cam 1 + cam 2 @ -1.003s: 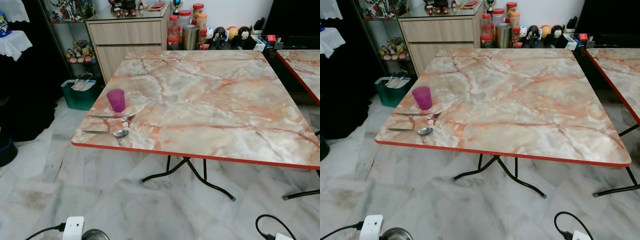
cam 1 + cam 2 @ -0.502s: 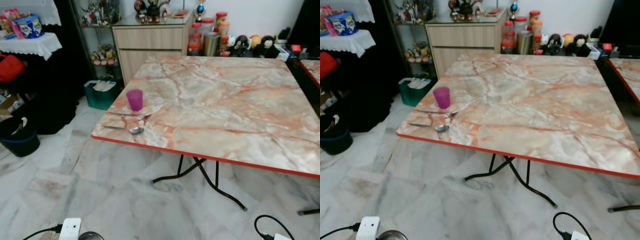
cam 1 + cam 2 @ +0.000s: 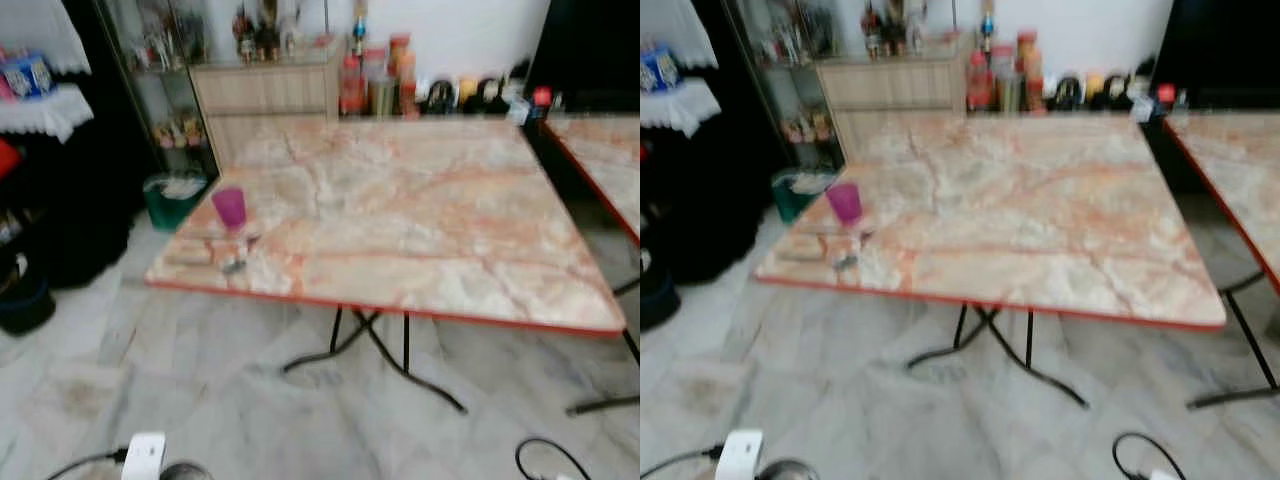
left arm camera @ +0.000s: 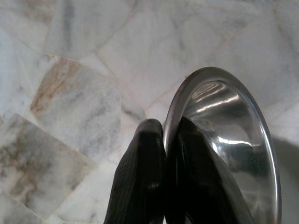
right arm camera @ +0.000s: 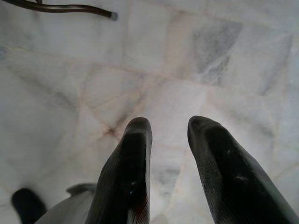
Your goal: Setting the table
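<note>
While the left gripper point(image 4: 164, 140) hangs over the floor pinching a steel bowl point(image 4: 229, 140) by its rim, right gripper point(image 5: 168, 128) spread empty, the robot seems mid-carry and must next reach the table point(image 3: 420, 230) beside the purple cup point(image 3: 229, 207).

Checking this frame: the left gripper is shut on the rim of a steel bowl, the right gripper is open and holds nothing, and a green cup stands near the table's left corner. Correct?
Not quite. The cup is purple, not green, as the left eye view shows. The rest holds: the left gripper is shut on the steel bowl rim, the right gripper is open and holds nothing, and the cup stands near the table left corner.
</note>
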Robot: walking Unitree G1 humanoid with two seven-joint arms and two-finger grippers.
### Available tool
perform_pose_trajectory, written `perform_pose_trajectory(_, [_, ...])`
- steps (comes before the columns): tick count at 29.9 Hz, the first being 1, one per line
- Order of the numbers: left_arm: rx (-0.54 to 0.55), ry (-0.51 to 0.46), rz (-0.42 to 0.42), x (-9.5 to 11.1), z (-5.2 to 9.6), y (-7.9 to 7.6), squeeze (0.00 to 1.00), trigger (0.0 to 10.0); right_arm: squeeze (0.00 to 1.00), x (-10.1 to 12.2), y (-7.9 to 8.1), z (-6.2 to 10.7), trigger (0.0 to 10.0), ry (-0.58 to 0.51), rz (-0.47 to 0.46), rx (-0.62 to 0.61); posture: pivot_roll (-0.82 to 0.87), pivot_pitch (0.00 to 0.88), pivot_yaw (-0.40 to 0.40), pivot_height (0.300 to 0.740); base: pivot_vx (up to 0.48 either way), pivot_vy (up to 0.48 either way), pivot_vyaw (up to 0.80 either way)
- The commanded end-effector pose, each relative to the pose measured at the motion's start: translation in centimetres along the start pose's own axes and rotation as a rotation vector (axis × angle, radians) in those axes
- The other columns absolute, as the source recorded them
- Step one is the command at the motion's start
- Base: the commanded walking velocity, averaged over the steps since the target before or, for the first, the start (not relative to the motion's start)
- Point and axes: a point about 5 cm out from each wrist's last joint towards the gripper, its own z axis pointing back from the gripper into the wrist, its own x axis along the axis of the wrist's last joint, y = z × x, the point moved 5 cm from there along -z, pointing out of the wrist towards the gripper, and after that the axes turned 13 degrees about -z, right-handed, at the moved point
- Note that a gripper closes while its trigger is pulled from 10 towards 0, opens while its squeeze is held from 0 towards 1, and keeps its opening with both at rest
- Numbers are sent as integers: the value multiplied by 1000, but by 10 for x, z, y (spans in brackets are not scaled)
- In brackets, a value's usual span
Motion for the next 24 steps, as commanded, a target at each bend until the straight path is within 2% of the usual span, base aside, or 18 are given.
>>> perform_pose_trajectory(1, [14,11,4,-1,0,6,0,10000,0,3,10,-1,10000,-4,13,20,7,49,58,740,240,-341,438])
perform_pose_trajectory(4, [14,10,6,-1,0,4,0,10000,0,4,9,-1,10000,-6,30,17,6,57,56,740,241,-340,554])
perform_pose_trajectory(7, [13,11,9,-1,0,3,0,10000,0,4,10,-1,10000,-8,5,15,5,61,56,740,244,-339,613])
perform_pose_trajectory(19, [16,14,16,-5,1,5,0,10000,0,5,10,-1,10000,-11,-1,13,0,67,53,740,246,-339,0])
perform_pose_trajectory(22, [15,12,20,-5,1,6,0,10000,0,4,10,-1,10000,-8,-47,9,0,68,53,740,247,-347,0])
perform_pose_trajectory(24, [15,12,22,-6,1,6,0,10000,0,4,10,-1,10000,-7,-38,7,1,68,54,740,247,-352,0])
